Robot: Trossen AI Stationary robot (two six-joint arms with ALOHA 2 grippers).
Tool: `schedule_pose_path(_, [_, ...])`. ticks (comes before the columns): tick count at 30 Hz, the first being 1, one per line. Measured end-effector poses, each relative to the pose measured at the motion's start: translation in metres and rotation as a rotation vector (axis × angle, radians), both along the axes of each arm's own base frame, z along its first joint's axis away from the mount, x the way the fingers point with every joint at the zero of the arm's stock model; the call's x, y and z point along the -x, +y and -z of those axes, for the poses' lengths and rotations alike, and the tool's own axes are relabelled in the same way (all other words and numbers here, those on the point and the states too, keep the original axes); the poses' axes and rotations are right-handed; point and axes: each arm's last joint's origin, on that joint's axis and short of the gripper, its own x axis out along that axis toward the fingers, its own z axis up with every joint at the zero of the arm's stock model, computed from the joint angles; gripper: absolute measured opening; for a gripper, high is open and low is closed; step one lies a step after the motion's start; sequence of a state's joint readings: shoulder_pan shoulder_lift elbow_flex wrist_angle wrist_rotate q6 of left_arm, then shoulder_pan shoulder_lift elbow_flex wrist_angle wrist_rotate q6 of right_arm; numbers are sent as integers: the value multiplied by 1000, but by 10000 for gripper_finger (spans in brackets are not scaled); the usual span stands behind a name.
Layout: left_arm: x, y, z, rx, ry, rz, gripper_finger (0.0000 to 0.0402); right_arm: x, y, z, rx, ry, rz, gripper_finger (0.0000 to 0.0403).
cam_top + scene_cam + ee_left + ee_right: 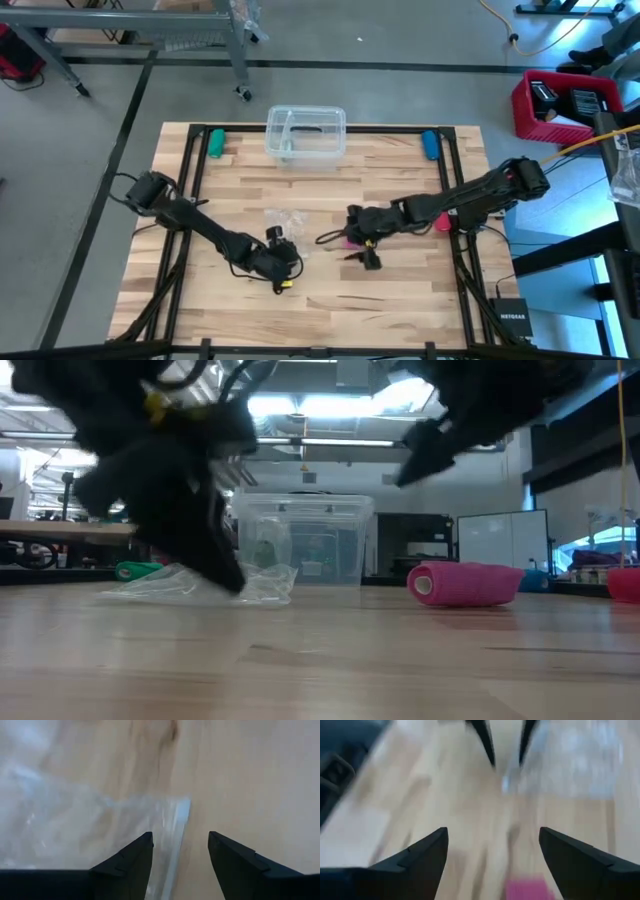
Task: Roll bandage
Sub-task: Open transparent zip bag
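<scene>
bandage: small pink cylinder roll of soft elastic fabric [463, 583], lying on its side on the pale wooden table [400, 290], nearer than the clear plastic lidded box [305, 133] and off to one side of it.
handling: judged light, squashy and grippy rather than slick; best pinched across the round body, gently, so the layers do not slip loose.
right gripper [492, 845]: fingers spread wide, empty, well above the roll.
left gripper [180, 851]: fingers spread, empty, at the crumpled clear plastic wrapper [190, 585].
writing: "NETGEAR" on 1 black device [513, 317] at the table's edge.
</scene>
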State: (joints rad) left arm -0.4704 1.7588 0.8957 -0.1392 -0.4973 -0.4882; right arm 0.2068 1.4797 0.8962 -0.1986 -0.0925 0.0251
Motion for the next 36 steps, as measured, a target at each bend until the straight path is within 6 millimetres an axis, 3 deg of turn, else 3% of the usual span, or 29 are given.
schedule_pose_path(6, [3, 0, 13, -78, 47, -28, 182, -14, 9, 10, -4, -213, 17, 308])
schedule_pose_path(12, [0, 8, 17, -108, 74, -33, 172, -27, 10, 32, 26, -231, 82, 308])
schedule_pose_path(16, [-2, 14, 19, -86, 92, -36, 132, -36, 12, 47, 7, -236, 104, 308])
schedule_pose_path(24, [-6, 24, 21, -25, 139, -7, 13, -44, 14, 69, -29, -222, 122, 308])
schedule_pose_path(28, [-6, 24, 21, -23, 135, -12, 6, -44, 14, 69, -27, -220, 122, 308])
schedule_pose_path(33, [-4, 18, 4, -9, 114, 15, 1, -41, 13, 61, 0, -229, 100, 308])
schedule_pose_path(36, [-5, 10, -21, 14, 35, 53, 0, -36, 12, 49, 31, -231, 75, 308])
